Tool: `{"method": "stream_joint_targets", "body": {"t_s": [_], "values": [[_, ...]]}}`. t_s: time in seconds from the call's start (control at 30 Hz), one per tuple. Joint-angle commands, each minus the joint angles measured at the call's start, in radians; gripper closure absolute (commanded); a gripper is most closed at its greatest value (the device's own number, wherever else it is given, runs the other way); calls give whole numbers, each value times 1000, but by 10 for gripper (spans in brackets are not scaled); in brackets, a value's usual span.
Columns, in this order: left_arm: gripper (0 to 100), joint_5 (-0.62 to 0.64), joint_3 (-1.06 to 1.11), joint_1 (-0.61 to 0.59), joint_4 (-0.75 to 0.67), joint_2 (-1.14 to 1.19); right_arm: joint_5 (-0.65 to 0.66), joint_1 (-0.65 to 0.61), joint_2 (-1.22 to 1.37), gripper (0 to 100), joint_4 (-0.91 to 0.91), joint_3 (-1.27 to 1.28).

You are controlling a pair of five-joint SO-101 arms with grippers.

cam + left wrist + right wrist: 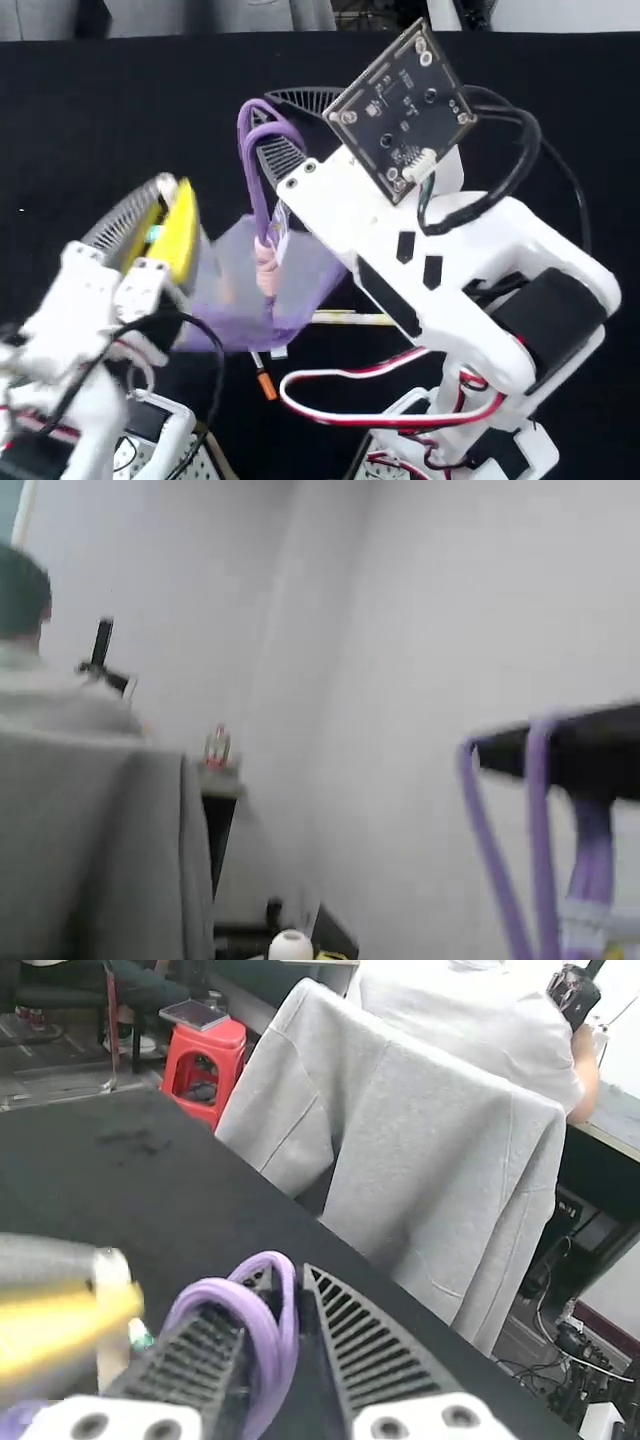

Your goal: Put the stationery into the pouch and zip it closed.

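Two arms are busy over the black cloth-covered table (120, 100). The right gripper (272, 125), with black ribbed fingers, is clenched on the purple cord loop (252, 150) of the see-through lilac fabric pouch (235, 290). The pouch hangs below that loop, toward seven o'clock from the table's middle.

The left gripper (160, 225) sits just at the pouch's nine o'clock side with something yellow at it. It is clenched, most likely on a thing.

A pale slim pencil-like stick (350, 318) pokes out from under the pouch toward three o'clock. A dark pen with an orange tip (264, 380) lies on the table at its six o'clock.

To my eye the loading step is in hand, with at least these two pieces yet to go in and the zip far off. Next, the right arm needs to hold the pouch steady with its mouth reachable. The left arm then has to get down to the stick or the pen without snagging the loose fabric.
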Motion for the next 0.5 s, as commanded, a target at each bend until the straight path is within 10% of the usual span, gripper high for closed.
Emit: {"method": "stream_joint_targets", "body": {"t_s": [0.0, 0.33, 0.47], "values": [[968, -3, 245, 2, 144, -158, 6, 63, -10, 974, -41, -7], [969, -9, 1104, -4, 146, -236, -69, 58, -13, 974, -23, -64], [970, -11, 1079, -22, 176, -219, -69, 89, 1, 974, -25, -71]]}}
